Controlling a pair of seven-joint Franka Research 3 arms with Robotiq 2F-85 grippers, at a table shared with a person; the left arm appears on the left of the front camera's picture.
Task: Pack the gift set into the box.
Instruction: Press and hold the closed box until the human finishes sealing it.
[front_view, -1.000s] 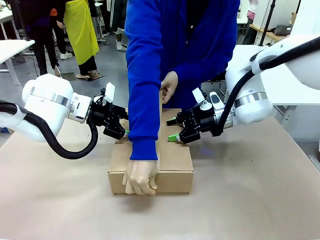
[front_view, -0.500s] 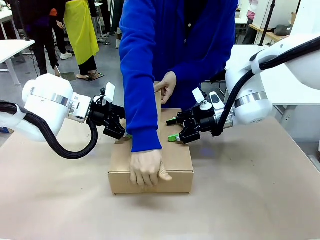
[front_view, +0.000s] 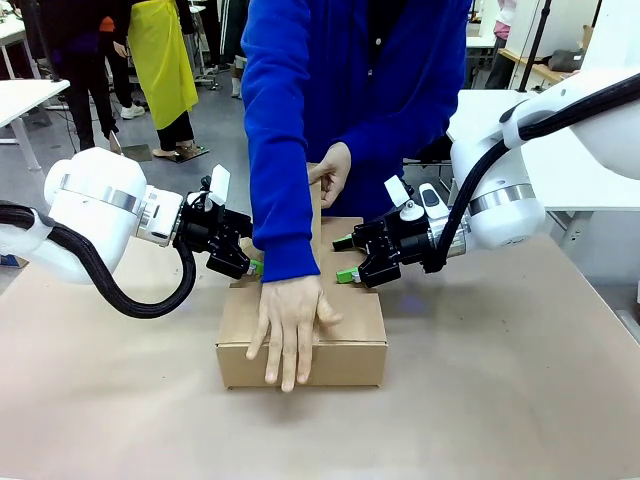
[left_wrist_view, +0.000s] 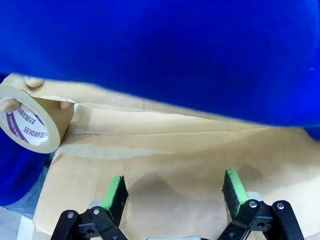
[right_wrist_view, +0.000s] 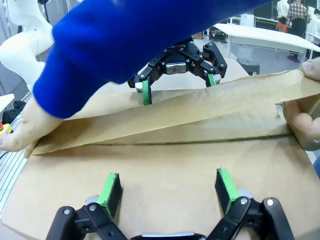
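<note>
A brown tape roll (left_wrist_view: 31, 123) above the table (front_view: 500, 400).

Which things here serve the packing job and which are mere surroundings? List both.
Job:
brown corrugated cardboard box, flaps closed
roll of brown packing tape, strip laid along the seam
person's hand pressing the strip
left tool, right tool, both open

Surroundings:
beige table

Left hand (front_view: 250, 262) and right hand (front_view: 345, 260) both spread wide, empty, facing each other.

Purple print on the tape roll (left_wrist_view: 31, 122) core label, too blurred to read
</note>
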